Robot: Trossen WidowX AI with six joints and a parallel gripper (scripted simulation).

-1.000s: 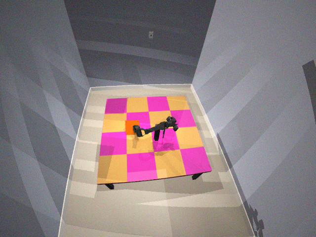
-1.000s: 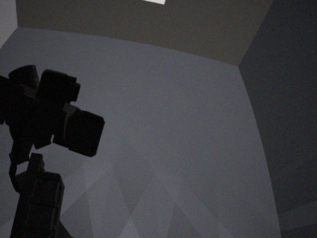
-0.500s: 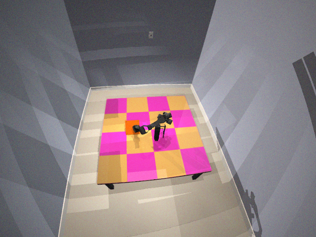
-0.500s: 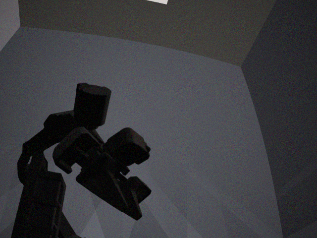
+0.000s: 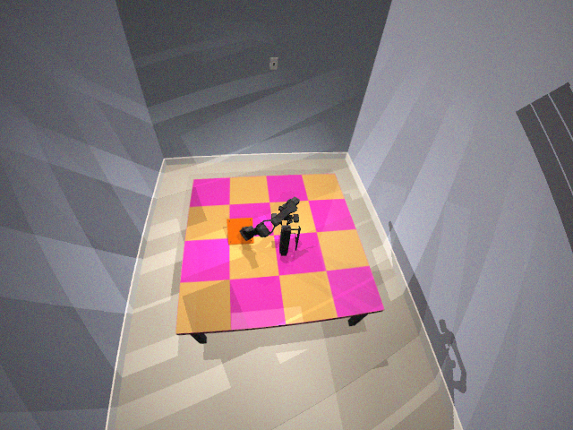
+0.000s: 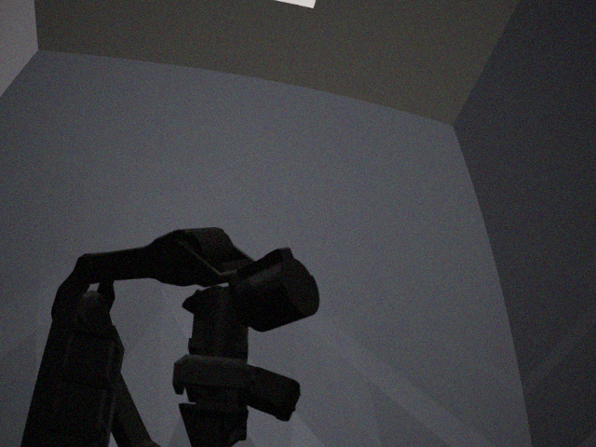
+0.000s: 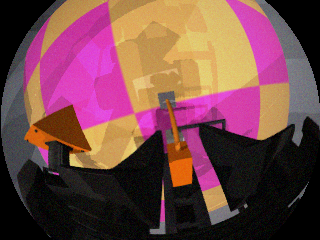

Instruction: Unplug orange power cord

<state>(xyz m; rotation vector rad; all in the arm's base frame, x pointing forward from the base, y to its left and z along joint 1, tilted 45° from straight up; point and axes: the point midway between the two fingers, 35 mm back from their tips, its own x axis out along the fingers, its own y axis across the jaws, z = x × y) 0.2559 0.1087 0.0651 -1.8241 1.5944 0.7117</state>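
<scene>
Top view: the checkered pink-and-tan tabletop point(image 5: 208, 305) carries a black power strip point(image 5: 285, 243) standing upright near its middle. Left of the power strip lies an orange base plate point(image 5: 235, 230), from which the dark arm point(image 5: 277, 215) reaches across, its far end hanging just above the strip's top. The plug and the fingers are too small to make out here.

Exterior view: only the arm point(image 6: 211, 269) shows, a dark silhouette against a grey wall. The fingers cannot be told apart here.

Wrist view: the camera looks down on the tabletop point(image 7: 167, 47). The two dark fingers stand partly apart and clamp nothing. The orange plug point(image 7: 179, 168) sits in the gap between them, seated on the dark power strip point(image 7: 175, 212) below it. The thin orange cord point(image 7: 171, 120) runs from the plug away across the tabletop. The base plate point(image 7: 60, 130) shows far left of the strip.
</scene>
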